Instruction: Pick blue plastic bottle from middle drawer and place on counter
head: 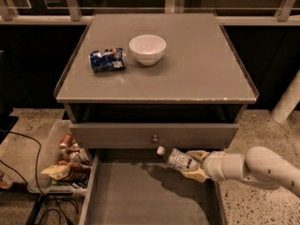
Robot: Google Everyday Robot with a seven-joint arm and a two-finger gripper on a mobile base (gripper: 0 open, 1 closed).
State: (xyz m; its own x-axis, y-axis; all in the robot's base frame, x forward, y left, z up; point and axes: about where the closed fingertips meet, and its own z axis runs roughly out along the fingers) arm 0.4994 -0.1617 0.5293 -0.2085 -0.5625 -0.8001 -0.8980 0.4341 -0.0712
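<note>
The blue plastic bottle [177, 159], clear with a white cap and white label, is held tilted, cap pointing up-left, above the open middle drawer [140, 196]. My gripper [194, 165] is shut on the bottle's lower half, reaching in from the right on a white arm [253, 168]. The bottle hangs just below the closed drawer front with the round knob [154, 138]. The counter [187, 64] lies above, grey and flat with a thin rim.
A crushed blue-and-white can [108, 59] and a white bowl [147, 49] sit on the counter's left half. A clear bin of snacks [63, 161] stands on the floor left of the drawer. Cables run at the lower left.
</note>
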